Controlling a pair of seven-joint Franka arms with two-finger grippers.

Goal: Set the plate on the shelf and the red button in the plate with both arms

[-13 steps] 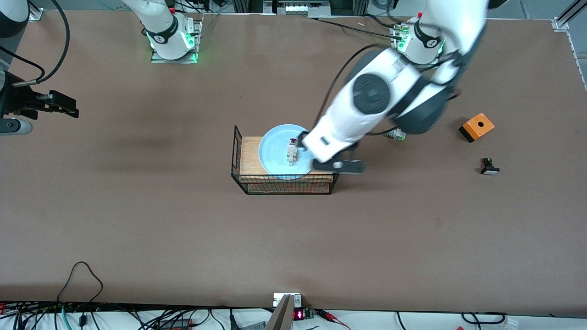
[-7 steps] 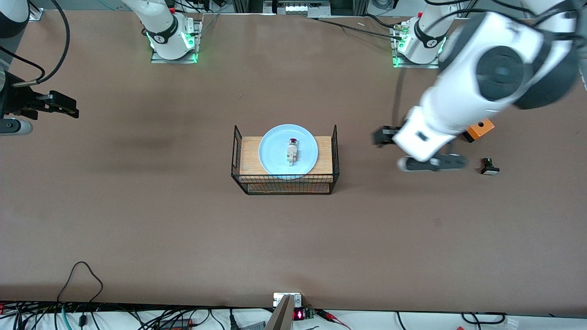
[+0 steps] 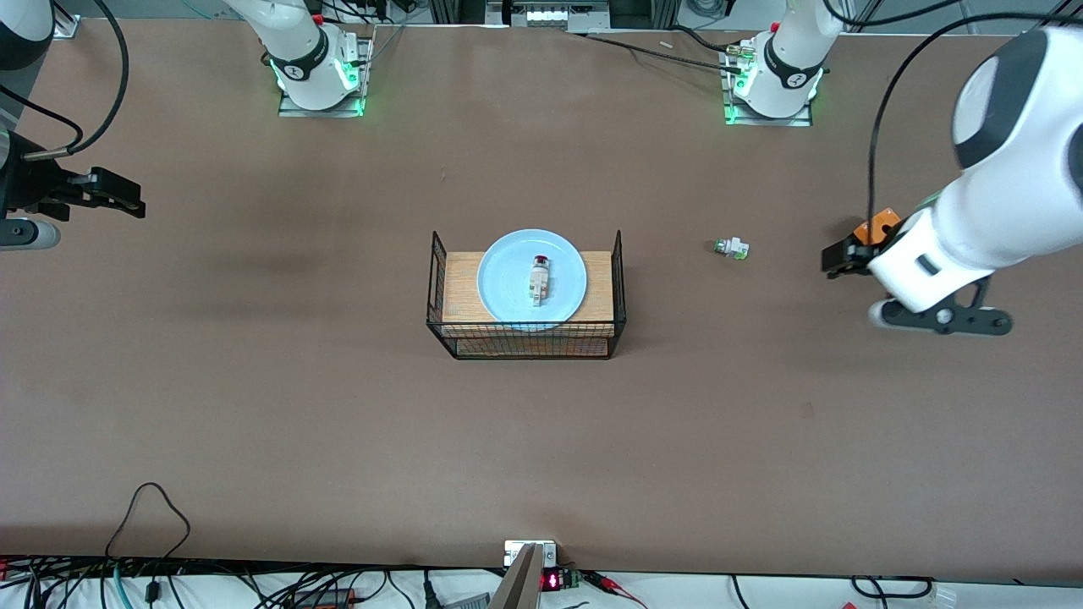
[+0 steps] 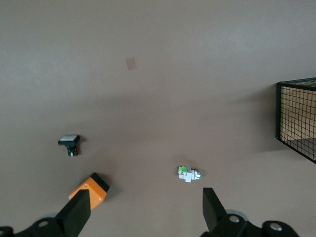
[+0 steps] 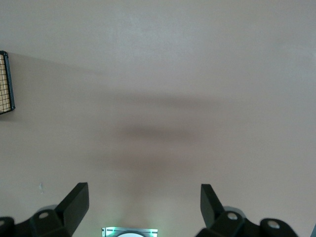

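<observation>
The pale blue plate (image 3: 508, 283) lies on the wooden top of the wire rack (image 3: 439, 288) at the table's middle. The red button (image 3: 539, 277) lies on its side on the plate, red cap toward the robots' bases. My left gripper (image 3: 835, 258) is open and empty over the table at the left arm's end, beside the orange box; its wrist view shows its gripper (image 4: 143, 212) spread wide. My right gripper (image 3: 118, 196) waits, open and empty, at the right arm's end; its wrist view shows its gripper (image 5: 143, 207) over bare table.
A white switch with a silvery-green cap (image 3: 731, 248) lies between the rack and the left gripper, also in the left wrist view (image 4: 188, 174). An orange box (image 3: 877, 226) (image 4: 91, 190) and a black switch (image 4: 69, 143) lie at the left arm's end.
My left gripper has pulled away from the plate and swung toward the left arm's end of the table. The red button stays on the plate. The right arm has not moved.
</observation>
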